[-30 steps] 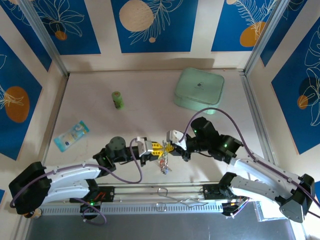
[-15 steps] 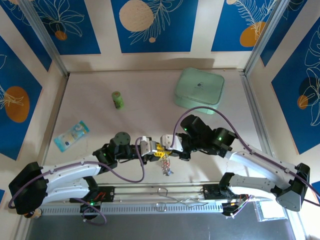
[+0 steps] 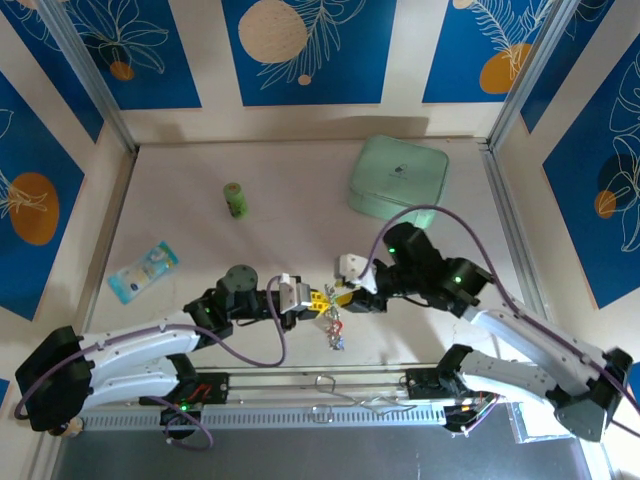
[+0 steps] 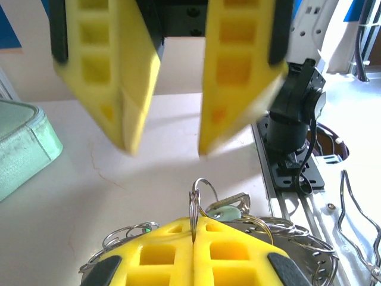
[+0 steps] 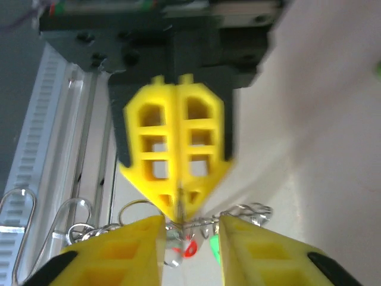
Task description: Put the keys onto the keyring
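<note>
Your left gripper (image 4: 194, 235) is pressed fully closed, its two yellow fingers flat against each other. A thin wire loop of the keyring (image 4: 197, 199) stands up out of the seam right at their tips, so that is what it holds. More silvery loops of the ring spread to either side under those fingers, and a pale green tag among the keys (image 4: 224, 212) lies just past the tips. Directly facing it, your right gripper (image 4: 164, 146) has its jaws wide, with a clear gap between them lined up over the loop; whether either finger touches the ring you cannot tell. From the right wrist, that gripper's own fingers (image 5: 140, 253) flank the closed tip of the left one, with a red tag and a green tag showing in the gap just under that tip. From above, the bunch of keys sits just on the base side of where the two tips meet, and the mint-green box (image 3: 398, 178) lies well beyond the right gripper
</note>
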Controlling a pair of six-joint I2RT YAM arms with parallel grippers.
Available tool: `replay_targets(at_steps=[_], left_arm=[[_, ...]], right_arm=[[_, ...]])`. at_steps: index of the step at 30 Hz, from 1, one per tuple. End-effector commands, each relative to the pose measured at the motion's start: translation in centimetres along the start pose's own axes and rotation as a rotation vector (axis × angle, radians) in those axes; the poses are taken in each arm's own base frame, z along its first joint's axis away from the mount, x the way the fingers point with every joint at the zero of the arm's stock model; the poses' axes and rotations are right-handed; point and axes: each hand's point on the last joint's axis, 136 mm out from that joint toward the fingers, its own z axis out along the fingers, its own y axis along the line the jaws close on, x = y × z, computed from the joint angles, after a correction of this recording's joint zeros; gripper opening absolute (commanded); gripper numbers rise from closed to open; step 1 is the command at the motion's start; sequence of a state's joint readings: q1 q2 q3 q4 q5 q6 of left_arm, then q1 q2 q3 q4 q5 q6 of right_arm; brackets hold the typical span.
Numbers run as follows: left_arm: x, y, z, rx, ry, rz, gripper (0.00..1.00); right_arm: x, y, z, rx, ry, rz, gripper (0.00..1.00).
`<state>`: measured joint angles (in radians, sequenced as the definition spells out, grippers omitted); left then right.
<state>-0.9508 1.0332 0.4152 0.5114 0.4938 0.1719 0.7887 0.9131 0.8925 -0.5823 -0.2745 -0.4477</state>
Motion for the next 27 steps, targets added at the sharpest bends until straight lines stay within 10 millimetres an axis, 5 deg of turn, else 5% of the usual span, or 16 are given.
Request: replay_targets(at_steps=[1,13,19,27], left_arm=[[-2.7,-0.4,-0.6,0.01,-0.133,0.024,0.0],[-2.6,-0.2,-0.7,-0.01,-0.201,-0.016,0.0],[-2.3,-0.2,-0.6,-0.01,-0.209,-0.032,0.0],[-2.6,-0.2,-0.8,-0.014,-0.225,-0.025,0.0]], right_arm=[[-1.5,1.5,-0.2,-0.094,-0.141,0.071,0.36],[0.3,1.4,1.7,-0.132,-0.084,0.158,0.35],[0.6,1.4,2.1,-0.147,-0.071,0.172,0.22],[1.4,1.4,2.4,-0.143,-0.043,0.172,0.24]])
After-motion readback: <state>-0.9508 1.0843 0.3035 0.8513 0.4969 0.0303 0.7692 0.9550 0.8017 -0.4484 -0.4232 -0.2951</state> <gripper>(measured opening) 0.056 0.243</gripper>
